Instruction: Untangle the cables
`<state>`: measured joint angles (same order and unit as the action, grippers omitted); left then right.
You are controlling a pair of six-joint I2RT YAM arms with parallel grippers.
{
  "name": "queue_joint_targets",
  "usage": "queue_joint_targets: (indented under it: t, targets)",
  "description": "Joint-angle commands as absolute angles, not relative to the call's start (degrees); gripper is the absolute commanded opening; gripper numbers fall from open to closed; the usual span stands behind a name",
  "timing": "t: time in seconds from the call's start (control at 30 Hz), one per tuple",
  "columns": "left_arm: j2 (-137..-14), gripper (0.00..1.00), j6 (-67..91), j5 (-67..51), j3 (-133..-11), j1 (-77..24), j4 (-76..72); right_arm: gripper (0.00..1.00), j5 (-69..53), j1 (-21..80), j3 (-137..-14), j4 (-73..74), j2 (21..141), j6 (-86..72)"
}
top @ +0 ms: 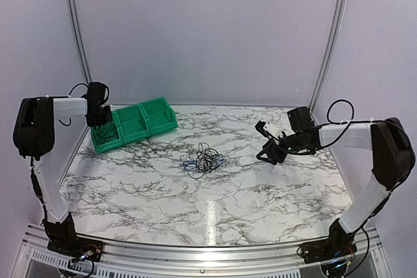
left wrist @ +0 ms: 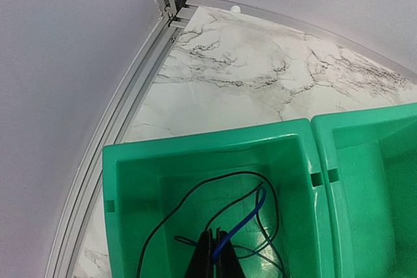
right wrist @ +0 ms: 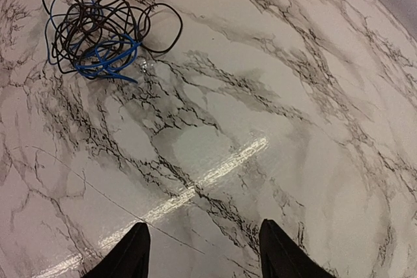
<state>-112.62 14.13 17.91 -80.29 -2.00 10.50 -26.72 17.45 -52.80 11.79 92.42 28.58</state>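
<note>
A loose tangle of thin black and blue cables [top: 203, 159] lies mid-table; the right wrist view has it at the upper left [right wrist: 98, 30]. My left gripper [top: 101, 125] hangs over the leftmost green bin [left wrist: 195, 141]. Its fingers [left wrist: 217, 234] are shut on a blue cable [left wrist: 251, 216] that rises out from between the tips. A thin black cable [left wrist: 195, 190] loops on that bin's floor. My right gripper [top: 268, 153] hovers right of the tangle, apart from it. It is open, with only bare marble between its fingertips [right wrist: 202, 226].
The green bins [top: 150, 122] stand in a row at the back left, near the curved metal rail [left wrist: 124, 135]. A second bin [left wrist: 365, 122] adjoins the one under my left gripper. White walls close the back and sides.
</note>
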Motion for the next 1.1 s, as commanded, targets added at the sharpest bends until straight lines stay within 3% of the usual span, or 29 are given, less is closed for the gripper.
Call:
queue_joint_targets:
  t: [0.0,0.1,0.3,0.4,0.73,1.07]
  targets:
    - [-111.72,0.0,13.35,17.92,-79.76,-1.7,9.49,0.57,-27.51,17.43,-55.02,12.92,92.52,29.03]
    - [-111.17,0.07,13.27,17.9,-79.59,-1.68,9.81,0.58,-27.51,17.48,-55.02,13.01,92.29,29.17]
    - [-109.53,0.34,14.77,20.02,-81.05,-1.52,14.32,0.58,-27.68,17.45,-55.06,13.18,91.94,29.34]
    - [-107.3,0.41,14.49,19.78,-81.06,-1.54,14.88,0.58,-27.85,17.49,-55.02,13.27,91.93,29.37]
    - [-98.27,0.54,13.54,20.22,-80.17,-1.52,16.26,0.58,-28.06,17.83,-55.2,13.79,91.87,29.71]
    - [-103.29,0.55,13.61,13.03,-80.55,-1.36,21.23,0.58,-28.0,18.28,-55.28,14.06,91.87,30.06]
